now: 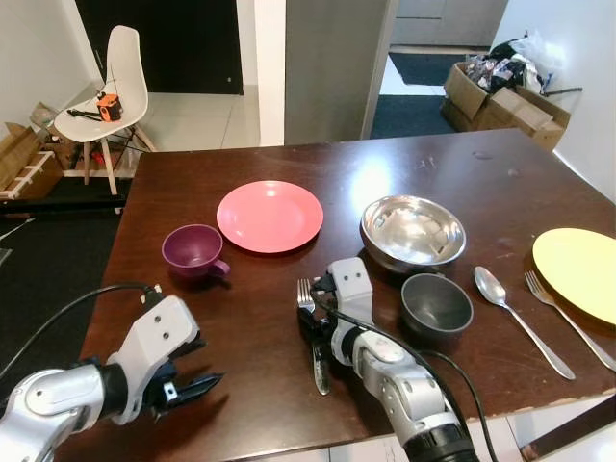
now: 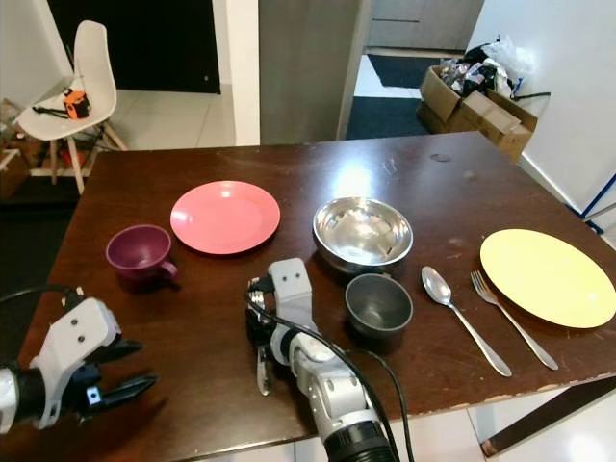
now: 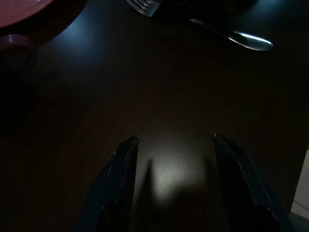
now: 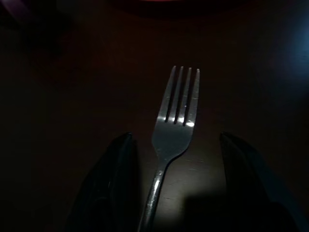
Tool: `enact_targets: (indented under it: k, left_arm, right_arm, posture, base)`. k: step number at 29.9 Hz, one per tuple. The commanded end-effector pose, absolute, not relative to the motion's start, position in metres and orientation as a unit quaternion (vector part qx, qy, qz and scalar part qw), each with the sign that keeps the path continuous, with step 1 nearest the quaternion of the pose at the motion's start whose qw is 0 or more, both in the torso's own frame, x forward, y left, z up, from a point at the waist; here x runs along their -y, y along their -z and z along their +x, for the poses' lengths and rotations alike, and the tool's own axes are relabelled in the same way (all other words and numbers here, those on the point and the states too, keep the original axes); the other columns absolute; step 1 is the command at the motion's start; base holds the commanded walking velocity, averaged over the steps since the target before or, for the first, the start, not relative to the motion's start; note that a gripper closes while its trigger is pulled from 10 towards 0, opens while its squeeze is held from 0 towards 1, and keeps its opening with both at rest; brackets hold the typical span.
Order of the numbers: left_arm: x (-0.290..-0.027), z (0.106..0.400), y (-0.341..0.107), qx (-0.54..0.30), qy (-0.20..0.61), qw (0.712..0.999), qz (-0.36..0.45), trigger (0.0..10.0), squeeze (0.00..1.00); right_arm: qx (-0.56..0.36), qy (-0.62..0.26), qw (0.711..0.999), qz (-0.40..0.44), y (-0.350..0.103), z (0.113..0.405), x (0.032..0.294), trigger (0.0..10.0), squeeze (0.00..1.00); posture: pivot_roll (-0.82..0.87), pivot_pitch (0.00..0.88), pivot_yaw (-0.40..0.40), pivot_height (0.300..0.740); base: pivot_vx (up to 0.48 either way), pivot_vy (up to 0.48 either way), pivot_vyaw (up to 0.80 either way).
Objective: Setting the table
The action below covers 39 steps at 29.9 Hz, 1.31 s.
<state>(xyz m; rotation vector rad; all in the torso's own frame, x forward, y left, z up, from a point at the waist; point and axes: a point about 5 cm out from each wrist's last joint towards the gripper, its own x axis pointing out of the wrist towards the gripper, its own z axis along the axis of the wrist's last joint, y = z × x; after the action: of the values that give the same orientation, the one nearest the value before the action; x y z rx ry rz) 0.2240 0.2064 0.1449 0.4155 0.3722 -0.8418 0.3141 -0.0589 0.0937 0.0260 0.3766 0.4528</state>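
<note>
On the dark brown wooden surface we record a pink plate toward the far left of centre, a purple cup just beside its near-left edge with the handle turned toward us, a steel bowl right of the plate, and a small grey bowl just in front of the steel one, the two close or touching. Right of the grey bowl we list a spoon, then a second fork, then a yellow plate at the right edge. One fork lies near the front edge, tines pointing away from us toward the pink plate, flat on the surface. Our right tool sits low over this fork, its fingers spread wide to either side of the neck and handle, apart from the metal in the right wrist view. Our left tool hovers near the front left corner, its fingers set wide apart and holding nothing, pointing across the bare wood toward the fork. Beyond the surface we note a white chair carrying an orange object, and cardboard boxes against the far right wall.
</note>
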Motion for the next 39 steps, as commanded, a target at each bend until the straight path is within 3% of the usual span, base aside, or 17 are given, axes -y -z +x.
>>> enact_targets:
  k: [1,5,6,7,8,9,10,11,30,35,39]
  left_arm:
    - [-0.211,0.222,-0.142,-0.188,0.404,0.872,0.203,10.0,0.00]
    - [-0.211,0.223,-0.142,-0.189,0.398,0.874,0.207,10.0,0.00]
    - [-0.210,0.223,-0.142,-0.188,0.399,0.874,0.205,10.0,0.00]
    - [-0.210,0.223,-0.142,-0.188,0.399,0.874,0.205,10.0,0.00]
    - [-0.209,0.223,-0.142,-0.187,0.400,0.873,0.204,10.0,0.00]
    - [-0.209,0.223,-0.142,-0.187,0.400,0.873,0.204,10.0,0.00]
    - [-0.208,0.221,-0.141,-0.187,0.403,0.873,0.203,10.0,0.00]
    - [-0.208,0.220,-0.140,-0.188,0.404,0.872,0.202,10.0,0.00]
    - [-0.202,0.223,-0.133,-0.181,0.404,0.873,0.204,10.0,0.00]
    - [-0.198,0.225,-0.132,-0.172,0.397,0.879,0.200,10.0,0.00]
    - [-0.191,0.238,-0.139,-0.139,0.358,0.908,0.166,10.0,0.00]
  right_arm:
    - [-0.214,-0.230,0.949,0.009,-0.082,0.310,0.057,10.0,0.00]
    - [-0.258,-0.241,0.936,-0.008,-0.067,0.306,0.057,10.0,0.00]
    - [-0.270,-0.238,0.933,-0.017,-0.062,0.305,0.059,7.2,0.00]
    - [-0.270,-0.238,0.933,-0.017,-0.062,0.305,0.059,7.2,0.00]
    - [-0.277,-0.235,0.932,-0.022,-0.059,0.304,0.060,5.8,0.00]
    - [-0.277,-0.235,0.932,-0.022,-0.059,0.304,0.060,5.8,0.00]
    - [-0.287,-0.231,0.929,-0.027,-0.054,0.303,0.061,2.2,0.00]
    - [-0.296,-0.229,0.927,-0.031,-0.049,0.301,0.062,0.0,0.00]
    - [-0.299,-0.190,0.935,0.003,-0.046,0.303,0.071,0.0,0.00]
    - [-0.212,-0.196,0.957,0.001,-0.071,0.313,0.073,0.0,0.00]
    - [-0.049,-0.222,0.974,0.005,-0.129,0.315,0.072,0.0,0.00]
  posture:
    - [0.06,0.026,0.058,0.740]
    - [0.05,0.029,0.048,0.740]
    - [0.05,0.031,0.044,0.740]
    - [0.05,0.031,0.044,0.740]
    - [0.05,0.031,0.042,0.740]
    - [0.05,0.031,0.042,0.740]
    - [0.05,0.030,0.038,0.740]
    - [0.05,0.031,0.036,0.740]
    - [0.04,0.015,0.038,0.740]
    - [0.04,0.007,0.040,0.740]
    - [0.02,0.001,0.056,0.740]
  base:
    - [0.000,0.000,0.00]
    - [0.000,0.000,0.00]
    - [0.000,0.000,0.00]
    - [0.000,0.000,0.00]
    - [0.000,0.000,0.00]
    - [0.000,0.000,0.00]
    - [0.000,0.000,0.00]
    - [0.000,0.000,0.00]
    - [0.000,0.000,0.00]
    - [0.000,0.000,0.00]
    - [0.000,0.000,0.00]
